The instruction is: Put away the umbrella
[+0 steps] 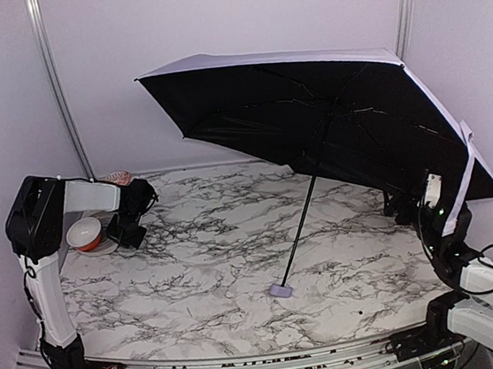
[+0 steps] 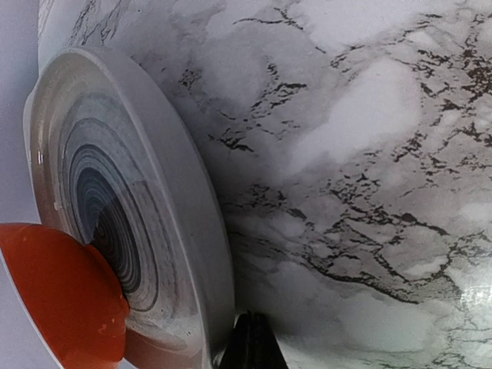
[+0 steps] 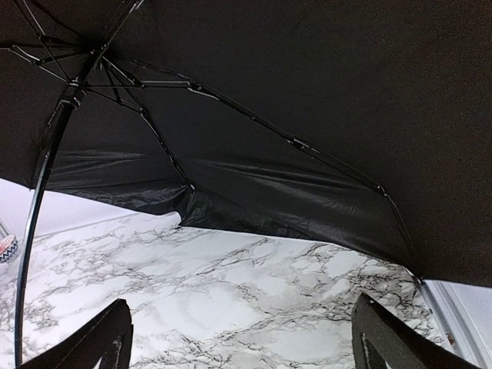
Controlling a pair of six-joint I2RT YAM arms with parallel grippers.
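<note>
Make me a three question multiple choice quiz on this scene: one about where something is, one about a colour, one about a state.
1. The umbrella handle rests: A on the marble table; B in mid-air; C against the wall.
2. The canopy underside is: A red; B white; C black.
3. The right gripper is: A gripping something; B open and empty; C shut and empty.
Answers: A, the handle sits on the marble; C, the lining shows black; B, its fingers stand wide apart with nothing between.
</note>
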